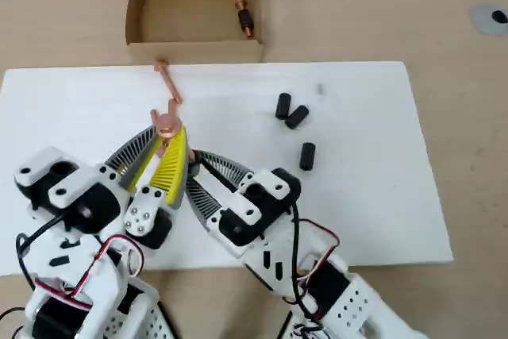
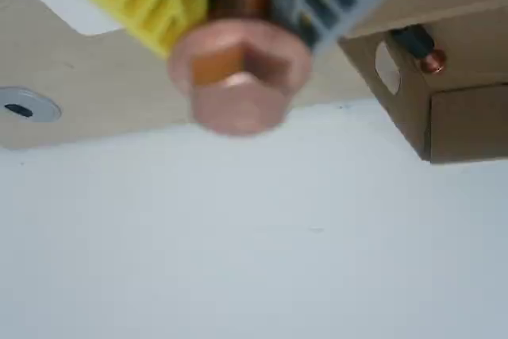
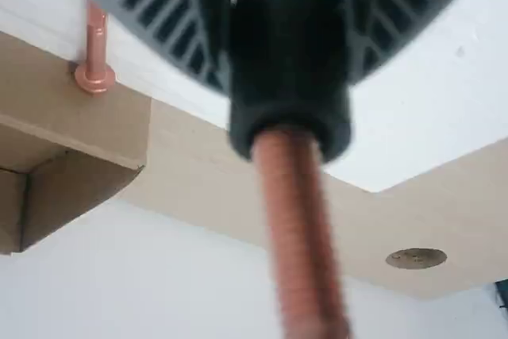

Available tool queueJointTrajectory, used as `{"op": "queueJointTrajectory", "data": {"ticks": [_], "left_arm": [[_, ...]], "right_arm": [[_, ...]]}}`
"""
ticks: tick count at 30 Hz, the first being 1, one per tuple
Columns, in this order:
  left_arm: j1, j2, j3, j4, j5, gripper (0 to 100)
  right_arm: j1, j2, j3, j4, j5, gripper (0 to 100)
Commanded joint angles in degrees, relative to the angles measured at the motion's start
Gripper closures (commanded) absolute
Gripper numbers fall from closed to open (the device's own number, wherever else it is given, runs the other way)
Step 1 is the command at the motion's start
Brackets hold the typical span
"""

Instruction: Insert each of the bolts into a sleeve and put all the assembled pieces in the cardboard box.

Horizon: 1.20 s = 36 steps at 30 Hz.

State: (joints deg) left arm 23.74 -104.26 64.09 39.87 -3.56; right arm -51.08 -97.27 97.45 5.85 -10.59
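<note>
Table (image 1: 460, 29) carries a white mat (image 1: 357, 220). Box (image 1: 133, 5) sits at the mat's 12 o'clock, top open, w/ one done piece (image 1: 244, 18) inside by its 3 o'clock wall.

Both arms meet at the mat's 9 o'clock side. L gripper (image 1: 165, 134), yellow + grey fingers, pinches bolt (image 2: 238, 77) just under the head. R gripper (image 1: 190, 171) is clamped on sleeve (image 3: 290, 61). Copper thread sticks out of the sleeve's end in R wrist view, so the shaft looks to be only partly in.

Spare sleeves (image 1: 296, 117), 3 of them, lie at 2–3 o'clock from the grippers. Two are touching, and the third is apart at their 5 o'clock. Loose bolt (image 1: 167, 82) lies at 12 o'clock from the grippers, head just beside the box front.

Step in hand, by my read: mating bolt w/ sleeve, not yet seated. The head isn't hard against the sleeve yet.

Next move calls for:
- pushing the bolt fully home;
- one gripper letting go while the other keeps its pinch;
- carrying the piece to 12 o'clock, over the box wall, & dropping it in.

After that come the loose bolt + a spare sleeve.
</note>
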Motion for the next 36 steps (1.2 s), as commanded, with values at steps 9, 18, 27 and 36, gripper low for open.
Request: {"op": "queueJointTrajectory", "data": {"ticks": [9, 18, 27, 36], "left_arm": [[0.53, -0.31, 0.09, 0.18, -0.7, 99], [0.53, -0.31, 3.25, 0.26, -0.88, 99], [0.53, -0.31, 5.63, 0.35, -0.88, 99], [0.09, -0.31, 4.31, 0.35, -0.7, 96]], "right_arm": [[-0.66, -1.36, -0.13, -1.23, -0.53, 98.8], [-0.66, -1.36, -0.13, -1.14, -0.53, 98.8], [-0.66, -1.8, -0.13, 1.85, -0.53, 98.8], [-0.57, -1.8, -0.13, 1.93, -0.26, 98.8]]}}
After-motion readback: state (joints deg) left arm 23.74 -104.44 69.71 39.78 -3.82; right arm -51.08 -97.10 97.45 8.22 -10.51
